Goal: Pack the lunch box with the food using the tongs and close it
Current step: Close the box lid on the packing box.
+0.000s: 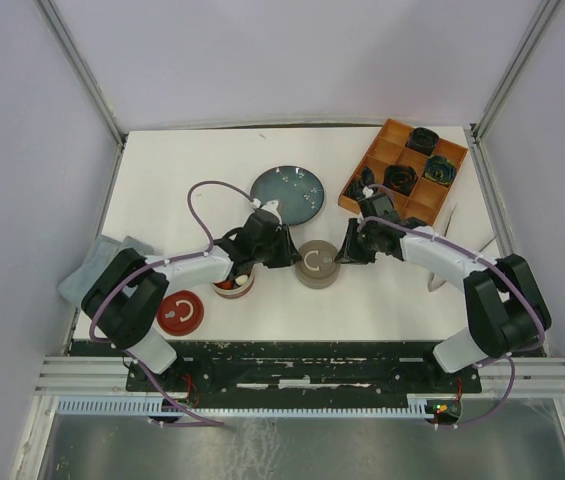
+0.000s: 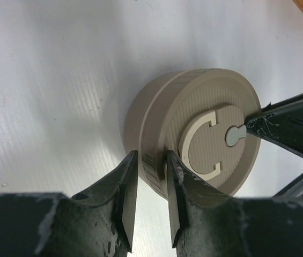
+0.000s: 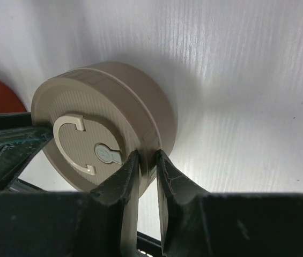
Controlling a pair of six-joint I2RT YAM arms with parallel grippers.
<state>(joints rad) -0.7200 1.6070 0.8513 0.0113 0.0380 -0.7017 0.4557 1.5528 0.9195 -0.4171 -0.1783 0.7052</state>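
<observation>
Near the middle of the white counter (image 1: 212, 170) stands the lunch box (image 1: 315, 263), a round beige tub. Its ribbed lid (image 2: 215, 134) is on, with a pale C-shaped ring and a small grey-blue plug on its face.

Both arms meet at it from opposite sides. The left hand (image 2: 151, 160) straddles the lid's rim, one finger (image 2: 127, 187) against the side wall and the other over the top face. The fingers are nearly together with the rim in the narrow slot between them. I cannot tell whether they press on it or only bracket it.

The right hand (image 3: 147, 160) sits the same way on the far rim, its fingers close together around the edge, and again I cannot tell if it grips. From the left wrist view, a dark finger of the right hand lies on the lid by the plug.

Just left of the box, half under the left arm, is a red pot (image 1: 234, 291) with the food (image 1: 228, 283) in it, a few pale and orange bits showing. A red lid (image 1: 180, 313) lies flat nearer the arm bases.

Behind the box rests a dark blue plate (image 1: 287, 192). To its right, an orange divided tray (image 1: 387, 140) holds dark coiled rosettes (image 1: 423, 139).

The tongs (image 1: 450, 222) lie at the right side of the counter, partly hidden by the right arm. A grey cloth (image 1: 102, 262) is bunched at the left edge.
</observation>
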